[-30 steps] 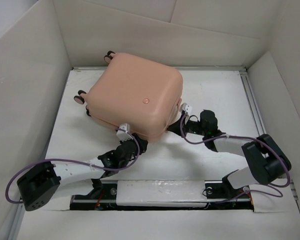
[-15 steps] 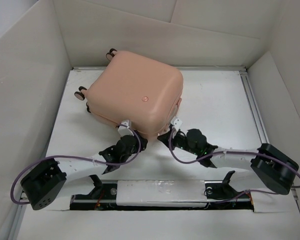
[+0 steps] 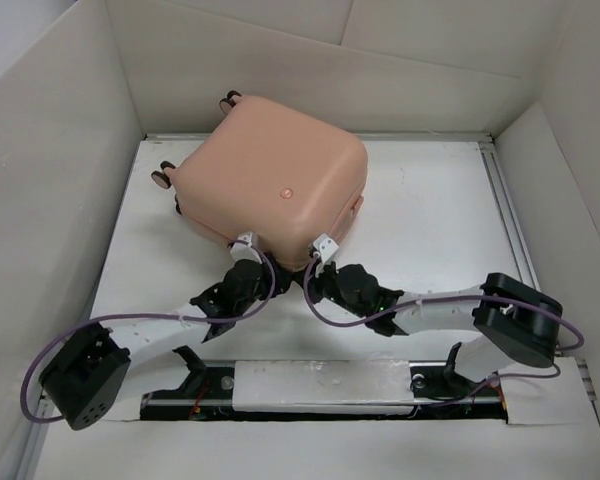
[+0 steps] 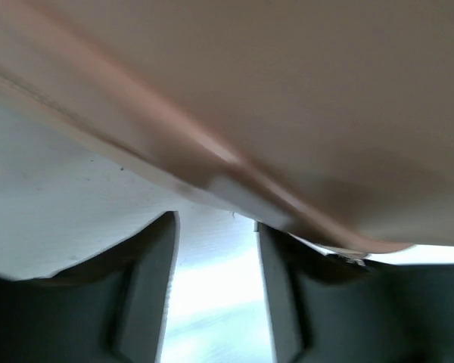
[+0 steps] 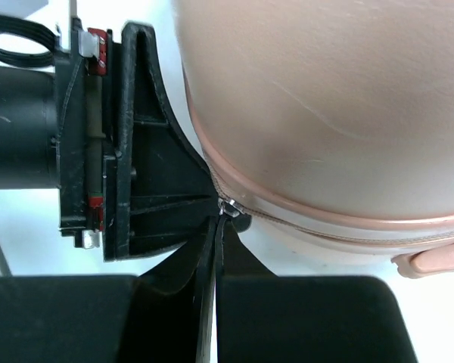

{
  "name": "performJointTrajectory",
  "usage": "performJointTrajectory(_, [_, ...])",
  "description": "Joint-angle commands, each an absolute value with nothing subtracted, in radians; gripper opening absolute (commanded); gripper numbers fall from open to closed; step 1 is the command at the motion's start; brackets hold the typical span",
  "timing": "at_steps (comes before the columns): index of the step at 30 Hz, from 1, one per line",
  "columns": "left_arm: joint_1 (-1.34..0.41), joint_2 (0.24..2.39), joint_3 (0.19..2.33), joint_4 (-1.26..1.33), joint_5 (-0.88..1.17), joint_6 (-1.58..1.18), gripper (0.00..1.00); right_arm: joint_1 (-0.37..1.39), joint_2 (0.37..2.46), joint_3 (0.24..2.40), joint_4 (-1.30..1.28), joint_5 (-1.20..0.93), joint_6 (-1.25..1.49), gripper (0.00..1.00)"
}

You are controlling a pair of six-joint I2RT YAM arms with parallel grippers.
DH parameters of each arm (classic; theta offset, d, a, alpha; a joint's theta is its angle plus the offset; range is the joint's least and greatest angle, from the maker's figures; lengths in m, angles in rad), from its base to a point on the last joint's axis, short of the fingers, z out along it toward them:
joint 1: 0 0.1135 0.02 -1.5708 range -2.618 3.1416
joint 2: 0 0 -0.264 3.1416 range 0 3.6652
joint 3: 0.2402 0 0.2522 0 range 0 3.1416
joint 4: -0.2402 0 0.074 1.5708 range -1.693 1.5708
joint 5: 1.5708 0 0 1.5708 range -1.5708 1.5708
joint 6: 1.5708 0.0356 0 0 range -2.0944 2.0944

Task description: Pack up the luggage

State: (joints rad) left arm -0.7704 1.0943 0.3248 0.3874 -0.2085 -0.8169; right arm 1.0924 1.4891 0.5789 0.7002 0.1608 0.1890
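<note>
Overhead: bright, even, diffuse light from above; frame sharp throughout. Only a soft, short shadow where the luggage (image 3: 270,170) meets the table (image 3: 430,220).

Left wrist: badly blurred, shell smeared and out of focus. My left fingers (image 4: 147,302) read as dim silhouettes against a blown-out strip of table between them.

Right wrist: crisp at the zipper seam (image 5: 287,215), faint sheen on the shell. My right fingers (image 5: 303,318) are crushed to featureless black.
</note>
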Motion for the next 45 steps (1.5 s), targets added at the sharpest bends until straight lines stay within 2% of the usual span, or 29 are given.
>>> performJointTrajectory(1, [-0.727,1.008,0.348,0.519,-0.222,-0.782,0.46,1.253,1.502,0.614,0.772,-0.137,0.319,0.00])
performJointTrajectory(3, [-0.727,0.919,0.327,0.479,-0.222,-0.782,0.55,1.253,1.459,0.540,0.836,-0.068,0.343,0.03])
performJointTrajectory(4, [-0.727,0.885,0.327,0.422,-0.222,-0.782,0.64,1.253,1.433,0.517,0.836,-0.043,0.357,0.12])
performJointTrajectory(5, [-0.727,0.811,0.318,0.391,-0.222,-0.782,0.67,1.253,1.404,0.488,0.819,-0.005,0.368,0.23])
performJointTrajectory(6, [-0.727,0.770,0.305,0.361,-0.222,-0.782,0.70,1.253,1.335,0.488,0.737,0.011,0.368,0.39])
performJointTrajectory(10, [-0.727,0.563,0.285,0.201,-0.232,-0.782,0.73,1.243,1.127,0.462,0.472,0.171,0.368,0.58])
performJointTrajectory(14, [-0.727,0.424,0.285,0.109,-0.250,-0.802,0.78,1.172,0.933,0.407,0.313,0.316,0.441,0.59])
performJointTrajectory(15, [-0.727,0.423,0.301,0.089,-0.250,-0.802,0.79,1.117,0.907,0.407,0.246,0.380,0.465,0.58])
performJointTrajectory(17, [-0.727,0.451,0.354,0.069,-0.279,-0.814,0.85,1.037,0.879,0.397,0.230,0.390,0.479,0.58])
performJointTrajectory(18, [-0.727,0.474,0.382,0.049,-0.279,-0.815,0.85,0.985,0.890,0.406,0.212,0.368,0.479,0.57])
performJointTrajectory(19, [-0.727,0.520,0.412,0.038,-0.279,-0.815,0.85,0.874,0.909,0.446,0.198,0.309,0.479,0.57])
performJointTrajectory(22, [-0.727,0.551,0.532,-0.007,-0.319,-0.804,0.87,0.690,1.070,0.534,0.175,0.220,0.479,0.59])
performJointTrajectory(24, [-0.727,0.561,0.605,-0.040,-0.359,-0.795,0.87,0.638,1.231,0.653,0.161,0.140,0.466,0.59])
performJointTrajectory(28, [-0.727,0.561,0.666,-0.133,-0.416,-0.769,0.87,0.601,1.458,0.823,0.138,0.118,0.488,0.60])
performJointTrajectory(33, [-0.727,0.540,0.666,-0.216,-0.448,-0.759,0.85,0.566,1.607,0.885,0.210,0.042,0.549,0.60])
performJointTrajectory(34, [-0.727,0.531,0.655,-0.216,-0.448,-0.759,0.85,0.552,1.629,0.885,0.236,0.019,0.558,0.58])
performJointTrajectory(36, [-0.727,0.531,0.655,-0.216,-0.439,-0.793,0.85,0.539,1.692,0.894,0.256,-0.017,0.590,0.49])
performJointTrajectory(37, [-0.727,0.519,0.641,-0.201,-0.448,-0.793,0.85,0.526,1.703,0.856,0.309,-0.031,0.603,0.33])
performJointTrajectory(40, [-0.727,0.506,0.623,-0.172,-0.468,-0.808,0.89,0.457,1.697,0.763,0.368,-0.041,0.647,0.02])
performJointTrajectory(44, [-0.727,0.552,0.647,-0.181,-0.494,-0.810,1.00,0.295,1.554,0.690,0.347,-0.032,0.620,0.00])
performJointTrajectory(45, [-0.727,0.578,0.675,-0.192,-0.494,-0.810,1.00,0.258,1.496,0.690,0.322,-0.032,0.606,0.00])
